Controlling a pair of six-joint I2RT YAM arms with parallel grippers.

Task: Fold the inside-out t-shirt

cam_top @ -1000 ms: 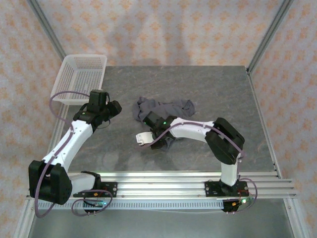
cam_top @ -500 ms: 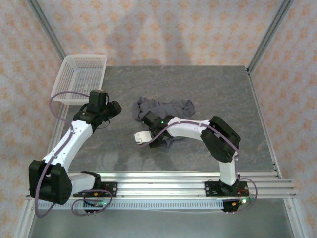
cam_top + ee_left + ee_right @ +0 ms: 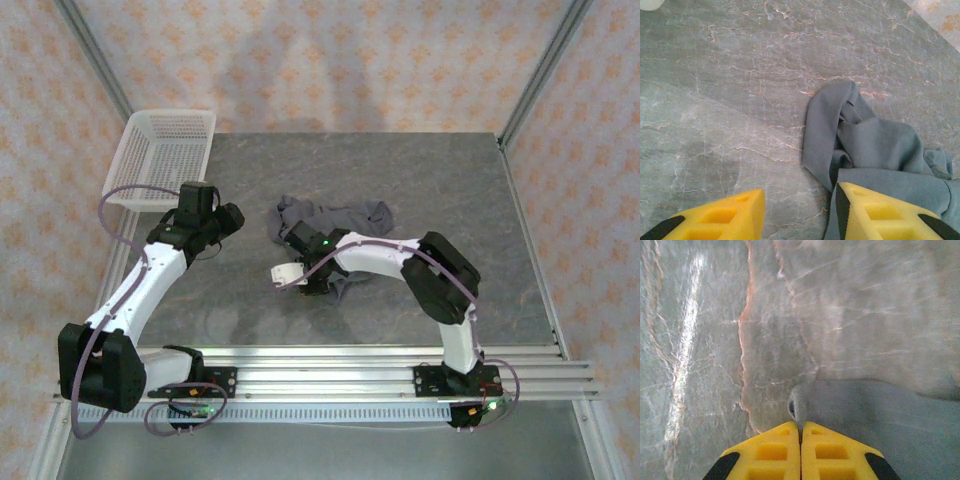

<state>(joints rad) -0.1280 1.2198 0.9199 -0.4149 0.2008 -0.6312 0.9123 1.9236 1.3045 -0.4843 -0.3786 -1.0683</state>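
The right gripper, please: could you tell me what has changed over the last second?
The right gripper shifted slightly left and shut on a fold of the t-shirt. The left gripper stayed open and still; the basket did not move.

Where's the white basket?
In the top view, the basket sits at the table's far left corner, just beyond the left arm, left of the t-shirt.

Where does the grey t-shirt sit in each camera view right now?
Top external: t-shirt crumpled mid-table, partly under the right arm's wrist.
Left wrist: t-shirt lower right, reaching the bottom edge.
Right wrist: t-shirt lower right, edge pinched by right gripper.
Shared landmark: the veined grey tabletop.
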